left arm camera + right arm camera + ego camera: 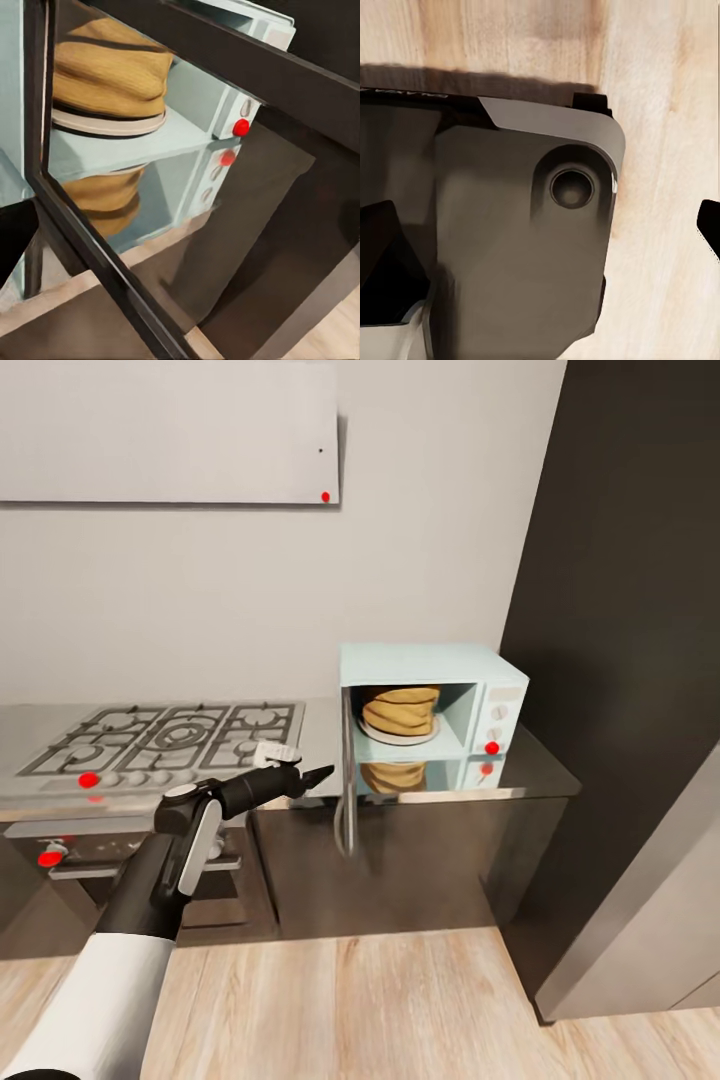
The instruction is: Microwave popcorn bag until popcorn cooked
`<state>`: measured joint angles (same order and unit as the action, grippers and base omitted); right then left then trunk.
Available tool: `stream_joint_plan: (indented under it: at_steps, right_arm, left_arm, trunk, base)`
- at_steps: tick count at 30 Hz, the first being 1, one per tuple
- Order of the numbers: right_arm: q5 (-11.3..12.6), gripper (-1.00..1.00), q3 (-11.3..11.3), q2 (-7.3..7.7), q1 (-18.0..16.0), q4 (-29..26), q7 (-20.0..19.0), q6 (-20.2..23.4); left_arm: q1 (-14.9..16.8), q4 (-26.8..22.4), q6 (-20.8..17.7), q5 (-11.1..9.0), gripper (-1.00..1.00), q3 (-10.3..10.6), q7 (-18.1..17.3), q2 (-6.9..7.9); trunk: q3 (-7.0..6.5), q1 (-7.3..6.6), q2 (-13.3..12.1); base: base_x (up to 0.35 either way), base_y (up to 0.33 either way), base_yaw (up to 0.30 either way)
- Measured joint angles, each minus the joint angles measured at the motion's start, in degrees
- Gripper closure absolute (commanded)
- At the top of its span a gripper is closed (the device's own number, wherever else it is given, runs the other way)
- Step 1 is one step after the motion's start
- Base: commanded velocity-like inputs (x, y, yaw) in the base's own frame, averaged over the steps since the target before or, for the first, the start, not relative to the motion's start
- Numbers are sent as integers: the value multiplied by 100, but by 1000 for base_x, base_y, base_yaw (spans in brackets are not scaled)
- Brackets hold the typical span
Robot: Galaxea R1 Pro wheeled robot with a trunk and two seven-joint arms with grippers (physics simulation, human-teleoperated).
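Left tool (318,773) hangs empty at the open door's (347,780) edge, its fingers apart. Beyond it to the right, the popcorn bag (401,710) sits inside the microwave (432,703) on the worktop (520,765). Closing that door falls to this nearer arm; the right tool's state cannot be told.

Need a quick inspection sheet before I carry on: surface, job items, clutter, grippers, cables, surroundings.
Surface: grey countertop, reflective, with a gas hob at its left end.
Job's things: popcorn bag sits on the plate inside the microwave; microwave door open, swung out edge-on.
Clutter: nothing seen.
Grippers: left gripper just left of the open door, fingers apart; right gripper over wood floor, state unclear.
Cables: nothing seen.
Surroundings: dark tall cabinet to the right, wall cabinet above, built-in oven under the hob.
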<state>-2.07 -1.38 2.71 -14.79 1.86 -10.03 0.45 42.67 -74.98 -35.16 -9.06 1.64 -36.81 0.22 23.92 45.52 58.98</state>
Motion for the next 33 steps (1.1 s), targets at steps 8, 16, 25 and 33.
stream_joint_plan:
  at_steps: [8,16,25,33]
  right_arm:
    - [0,-100,0,0,0,-1,9,-25]
    - [8,-100,0,0,1,-3,34,-21]
    - [8,-100,0,0,1,-3,34,-21]
    - [8,-100,4,7,1,5,58,-16]
  left_arm:
    - [0,3,26,-11,-100,0,-6,1]
    - [1,22,9,13,-100,63,-340,21]
    - [1,22,21,36,-100,96,-748,7]
    - [1,21,31,29,-100,149,-656,-36]
  trunk:
    - [0,2,-1]
    - [-20,2,-1]
    - [-49,2,-1]
    - [-75,2,-1]
  base:
    - [75,0,-3]
    - [2,0,-190]
    - [0,0,-226]
    - [0,0,-237]
